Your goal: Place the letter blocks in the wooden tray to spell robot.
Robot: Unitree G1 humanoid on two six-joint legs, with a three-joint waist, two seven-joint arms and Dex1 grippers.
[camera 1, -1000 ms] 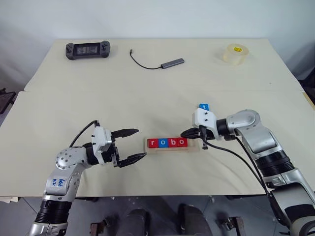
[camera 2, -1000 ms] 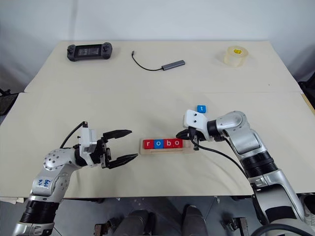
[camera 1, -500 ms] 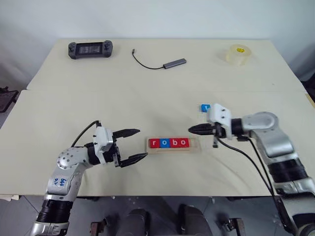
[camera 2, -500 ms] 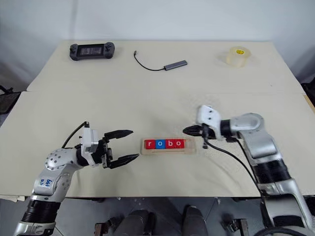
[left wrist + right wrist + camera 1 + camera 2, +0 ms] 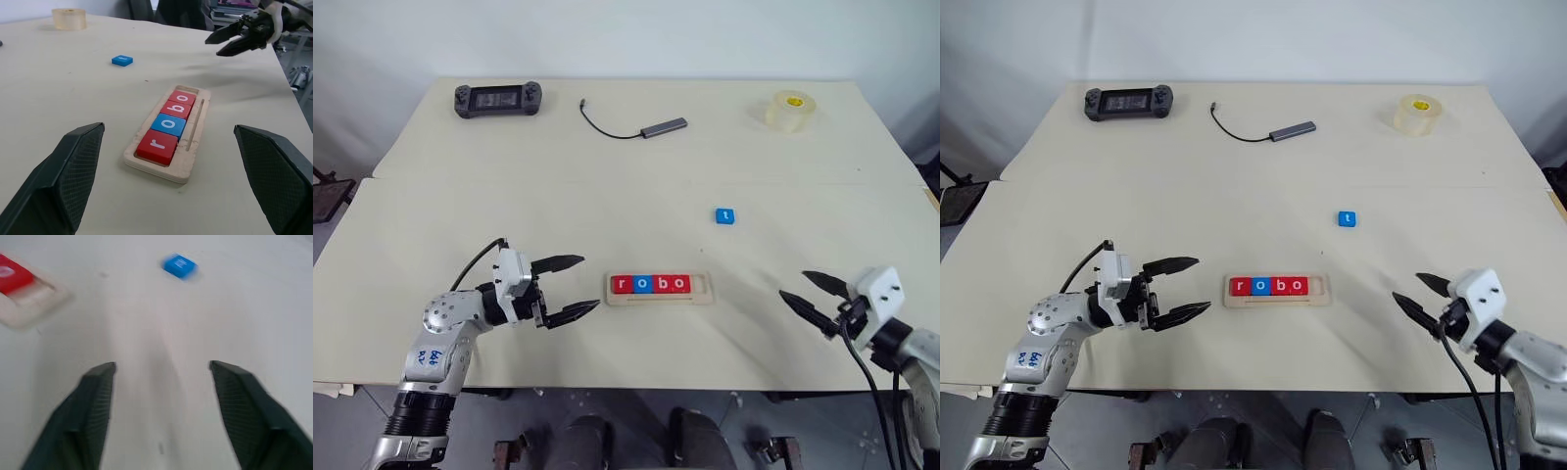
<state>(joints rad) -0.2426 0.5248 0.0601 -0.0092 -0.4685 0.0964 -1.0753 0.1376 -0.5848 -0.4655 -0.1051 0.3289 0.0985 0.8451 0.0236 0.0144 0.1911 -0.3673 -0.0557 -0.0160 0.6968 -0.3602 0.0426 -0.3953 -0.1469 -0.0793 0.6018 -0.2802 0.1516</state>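
I look down at the table (image 5: 509,176) and see that most of the word is done. The wooden tray (image 5: 661,299) sits in the lower middle of the frame, and four letter blocks (image 5: 651,284) lie in it side by side: a red r, a blue o, a red b and a red o. There is a free spot at the right end of the tray. The last block, the blue t (image 5: 724,215), is not in the tray yet. It lies flat on the table by itself, up and to the right of the tray, well apart from it. My left gripper (image 5: 570,287) is at the lower left of the frame, near the left end of the tray but not touching it. Its two black fingers are spread wide and hold nothing. My right gripper (image 5: 813,297) is at the lower right of the frame, far from the tray and below the t. Its fingers are spread apart too, and there is nothing between them. So I think four parts are done and one is left. I need to pick up the t, carry it to the tray and set it down right after the last o. Then the blocks will spell robot.
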